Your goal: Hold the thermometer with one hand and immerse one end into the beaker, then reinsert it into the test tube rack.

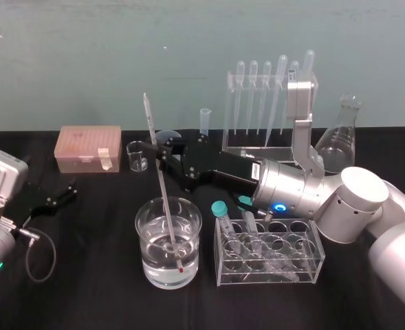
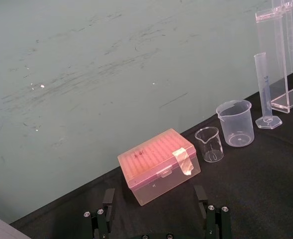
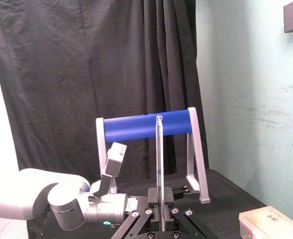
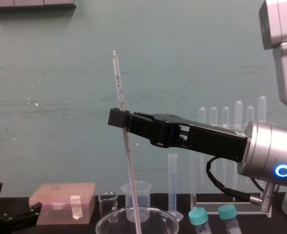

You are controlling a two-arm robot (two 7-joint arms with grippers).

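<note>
Head view: we see the right gripper [image 1: 162,155] clamped on the thermometer [image 1: 166,201], pinching it about halfway up. The rod leans slightly, and its red bulb sits under the water near the bottom of the beaker [image 1: 146,251], just below the gripper. The test tube rack [image 1: 229,110] stands to the right of the beaker, close by. At far left the left gripper [image 1: 63,192] is held above the table [image 1: 85,289], fingers spread and holding nothing.

wall [image 1: 85,62]: pale teal, scuffed | tbl [image 1: 85,289]: blk cloth | curtain [image 3: 86,74]: blk
</note>
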